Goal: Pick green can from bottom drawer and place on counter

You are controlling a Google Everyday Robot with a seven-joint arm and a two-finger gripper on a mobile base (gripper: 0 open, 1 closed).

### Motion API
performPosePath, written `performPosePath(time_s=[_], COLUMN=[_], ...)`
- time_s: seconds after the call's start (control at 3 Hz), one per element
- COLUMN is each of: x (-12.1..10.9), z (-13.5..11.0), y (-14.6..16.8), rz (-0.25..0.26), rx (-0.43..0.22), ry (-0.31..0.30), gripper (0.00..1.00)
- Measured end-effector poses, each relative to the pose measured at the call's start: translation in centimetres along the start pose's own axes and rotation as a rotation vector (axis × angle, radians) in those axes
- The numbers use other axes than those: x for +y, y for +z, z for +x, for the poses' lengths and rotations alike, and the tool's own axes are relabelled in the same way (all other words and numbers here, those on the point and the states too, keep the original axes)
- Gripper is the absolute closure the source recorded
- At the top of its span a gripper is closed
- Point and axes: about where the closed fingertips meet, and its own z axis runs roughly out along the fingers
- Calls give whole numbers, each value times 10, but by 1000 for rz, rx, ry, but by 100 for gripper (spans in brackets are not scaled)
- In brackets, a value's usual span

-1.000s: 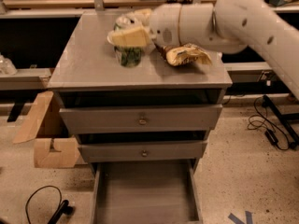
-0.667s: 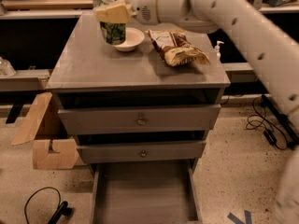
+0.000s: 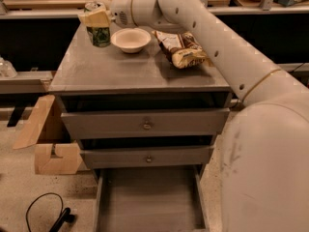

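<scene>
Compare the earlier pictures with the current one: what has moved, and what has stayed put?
The gripper, still shut on the green can, carried it left past the bowl and toward the back-left corner of the counter. Nothing was let go. Bowl, snack bag and open bottom drawer stayed as they were.

At the counter's [image 3: 120,71] back-left, the gripper [image 3: 96,19] clasps the green can [image 3: 100,36] beside the bowl [image 3: 131,39].

Just left of the bowl [image 3: 130,39], the gripper [image 3: 96,19] clasps the green can [image 3: 99,34]; right of the bowl sprawls a snack bag [image 3: 181,50] (the arm [image 3: 207,30] reaches across over the bag's right end and behind the bowl). In front of the bowl, open counter [image 3: 135,74].
</scene>
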Motion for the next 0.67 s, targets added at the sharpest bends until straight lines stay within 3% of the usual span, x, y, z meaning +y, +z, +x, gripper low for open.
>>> performPosePath(time_s=[0.33, 0.67], x=[3, 23], z=[31, 61], y=[36, 57], rz=[-12, -12], rx=[37, 45], ry=[28, 51], gripper=[100, 100])
